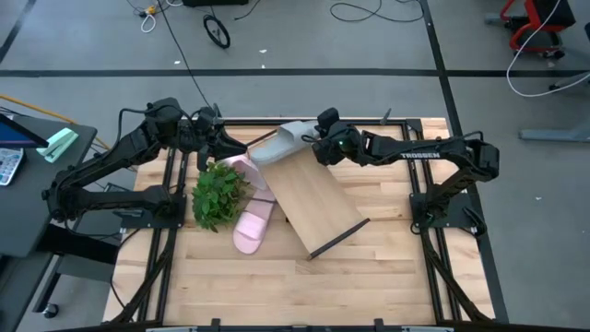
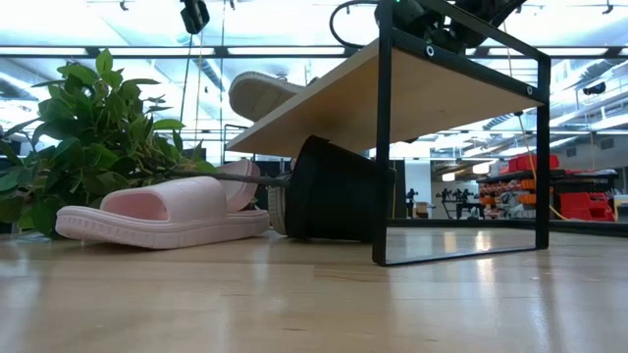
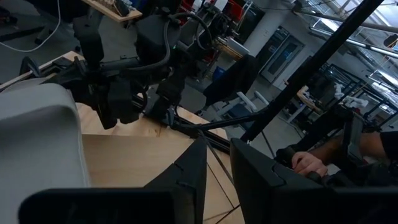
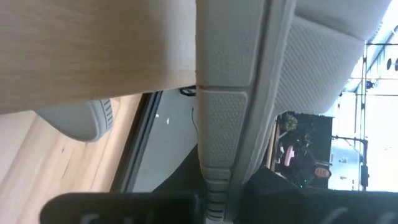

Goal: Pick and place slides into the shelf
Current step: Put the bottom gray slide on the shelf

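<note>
At the far end of the tilted shelf (image 1: pixel 313 198), your right gripper (image 1: pixel 318 148) clamps the grey slide (image 1: pixel 284 140), its length running leftward toward the empty-looking left gripper (image 1: pixel 221 146).

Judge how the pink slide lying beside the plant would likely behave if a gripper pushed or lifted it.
The pink slide looks like thick moulded foam, so it is probably light and slightly bendy, not floppy. Its flat sole lies fully on the table, so a push would likely slide it, not roll or tip it. Its wide strap offers a likely hold.
</note>
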